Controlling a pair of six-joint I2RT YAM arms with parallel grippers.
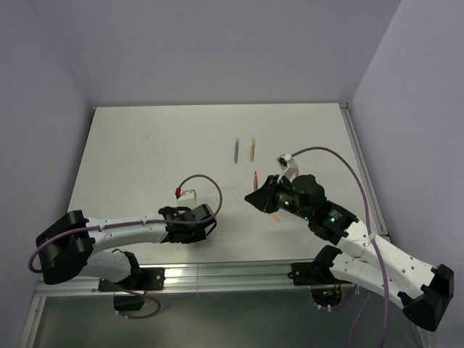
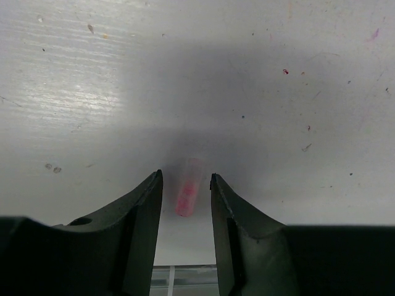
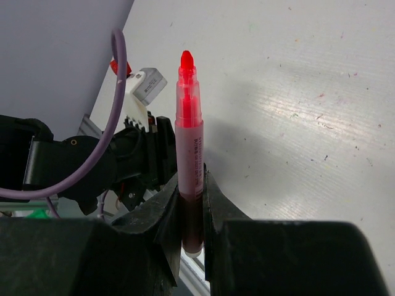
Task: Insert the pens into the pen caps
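I look down on a white table (image 1: pixel 145 159) closed in by plain lavender-grey walls: a back wall (image 1: pixel 217 51), a left wall (image 1: pixel 36 145) and a right wall (image 1: pixel 420 109). A metal rail (image 1: pixel 217 274) runs along the near edge. Up close I see fine scratches, coloured specks and soft glare on the tabletop.

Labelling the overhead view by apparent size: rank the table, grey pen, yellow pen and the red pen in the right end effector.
1. the table, by far.
2. grey pen and yellow pen, alike.
3. red pen, but the right end effector hides its lower part, so unsure.
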